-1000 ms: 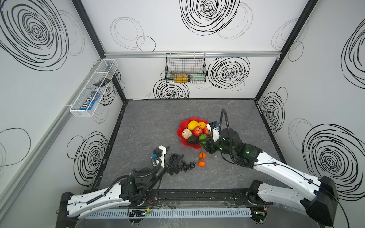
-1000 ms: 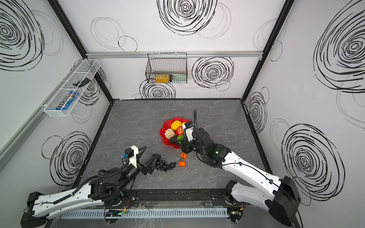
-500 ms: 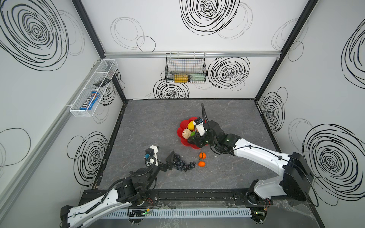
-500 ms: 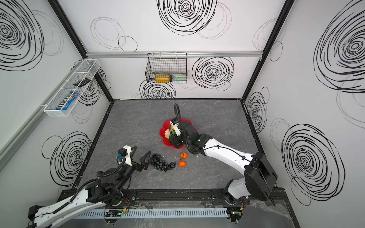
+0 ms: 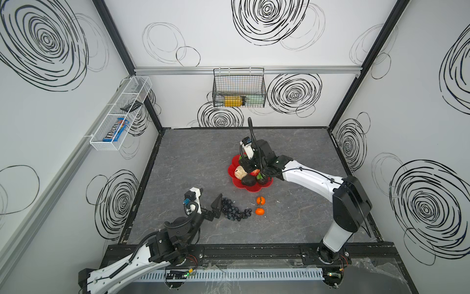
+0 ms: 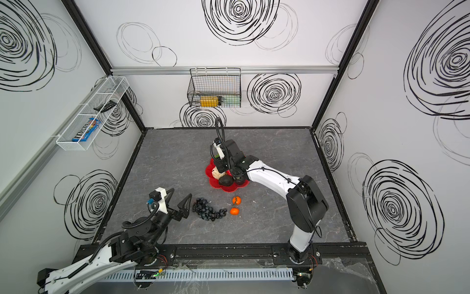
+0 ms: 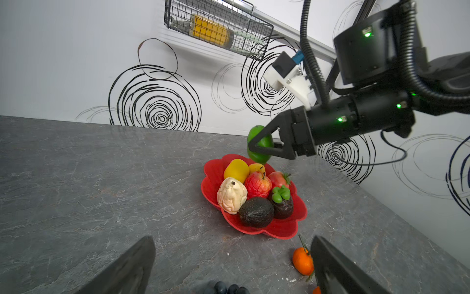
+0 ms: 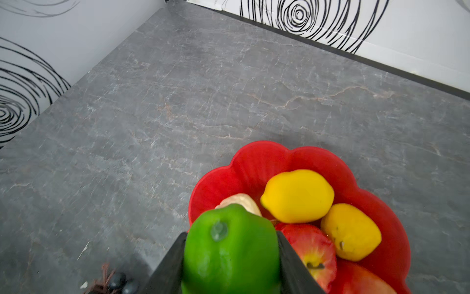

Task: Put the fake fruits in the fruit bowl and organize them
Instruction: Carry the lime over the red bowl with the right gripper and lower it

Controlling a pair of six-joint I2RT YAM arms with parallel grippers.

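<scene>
Right end effector (image 7: 259,145) grips the green fruit (image 8: 225,254) across its middle; it looks light, hard, slick. Left end effector (image 6: 181,194) stands wide open, empty.

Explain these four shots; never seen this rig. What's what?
Two white robot arms with pincer grippers work on a grey table. The two wide pictures come from one overhead stereo camera, and the two close ones from a camera on each arm's wrist. A red flower-shaped fruit bowl holds a lemon, an apple, an avocado and other plastic fruits. On the table near it lie a grape bunch and two oranges. The right gripper holds a green fruit just over the bowl. The left gripper is open and empty, next to the grapes.
</scene>
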